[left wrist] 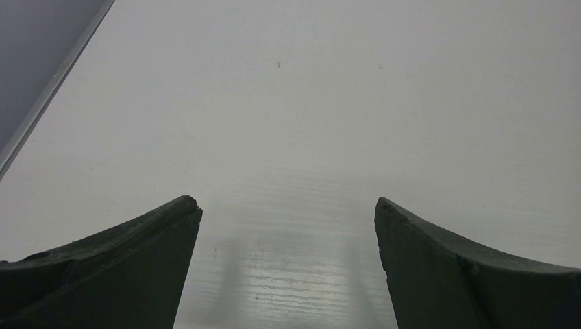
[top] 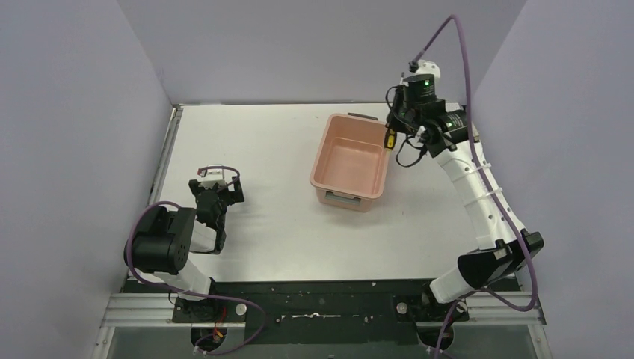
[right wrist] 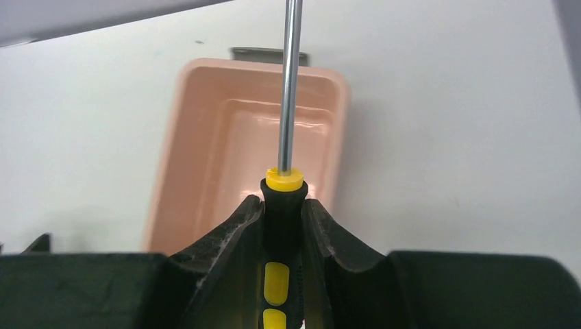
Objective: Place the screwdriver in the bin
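Observation:
The salmon-pink bin point(top: 349, 161) stands on the white table right of centre, and I see nothing inside it. My right gripper point(top: 394, 134) is shut on the screwdriver point(top: 389, 139) and holds it in the air at the bin's far right corner. In the right wrist view the fingers clamp the yellow-and-black handle point(right wrist: 282, 205), and the metal shaft point(right wrist: 290, 82) points out over the bin point(right wrist: 205, 171). My left gripper point(top: 218, 196) is open and empty, low over bare table at the left; its fingers point(left wrist: 123, 260) stand wide apart.
Grey walls close in the table point(top: 254, 142) on the left, back and right. A metal rail point(top: 166, 157) runs along the table's left edge. The bin's dark handle tab point(top: 363, 115) faces the back wall.

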`<action>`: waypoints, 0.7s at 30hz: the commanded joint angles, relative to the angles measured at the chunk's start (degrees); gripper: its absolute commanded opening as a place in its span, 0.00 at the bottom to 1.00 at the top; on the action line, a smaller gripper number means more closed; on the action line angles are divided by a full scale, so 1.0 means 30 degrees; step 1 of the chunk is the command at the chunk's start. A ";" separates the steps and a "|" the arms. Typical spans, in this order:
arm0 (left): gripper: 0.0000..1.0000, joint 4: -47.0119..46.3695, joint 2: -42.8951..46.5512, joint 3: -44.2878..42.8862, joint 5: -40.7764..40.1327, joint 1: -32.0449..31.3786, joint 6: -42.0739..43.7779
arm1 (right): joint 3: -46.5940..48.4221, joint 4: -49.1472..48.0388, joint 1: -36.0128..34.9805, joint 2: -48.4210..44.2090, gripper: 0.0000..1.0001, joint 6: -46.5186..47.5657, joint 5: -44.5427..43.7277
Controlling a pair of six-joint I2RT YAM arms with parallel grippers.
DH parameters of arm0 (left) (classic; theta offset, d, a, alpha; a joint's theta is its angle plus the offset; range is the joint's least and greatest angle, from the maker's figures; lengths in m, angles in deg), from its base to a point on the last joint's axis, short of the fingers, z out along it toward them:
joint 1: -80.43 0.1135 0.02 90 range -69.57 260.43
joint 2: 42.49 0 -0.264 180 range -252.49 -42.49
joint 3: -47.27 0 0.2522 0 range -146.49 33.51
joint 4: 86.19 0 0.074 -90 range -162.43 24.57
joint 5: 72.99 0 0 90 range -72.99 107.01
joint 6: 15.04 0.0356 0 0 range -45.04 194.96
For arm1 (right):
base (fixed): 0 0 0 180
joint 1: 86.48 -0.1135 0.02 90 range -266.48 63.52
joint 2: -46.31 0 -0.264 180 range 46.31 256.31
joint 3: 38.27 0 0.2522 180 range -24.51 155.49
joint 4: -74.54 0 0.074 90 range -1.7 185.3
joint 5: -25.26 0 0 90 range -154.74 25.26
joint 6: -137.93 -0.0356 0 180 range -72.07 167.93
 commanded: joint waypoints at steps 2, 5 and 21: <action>0.97 -0.0484 0.0147 -0.0044 0.0189 0.0124 0.0170 | 0.1881 0.0160 -0.2973 0.2785 0.00 -0.0956 -0.0435; 0.97 -0.0472 0.0155 -0.0044 0.0206 0.0119 0.0173 | 0.0830 -0.0934 -0.3604 0.3636 0.00 -0.1185 -0.0016; 0.97 -0.0495 0.0157 -0.0044 0.0190 0.0112 0.0188 | -0.6521 -0.6451 -0.3939 0.8616 0.11 -0.2350 0.0623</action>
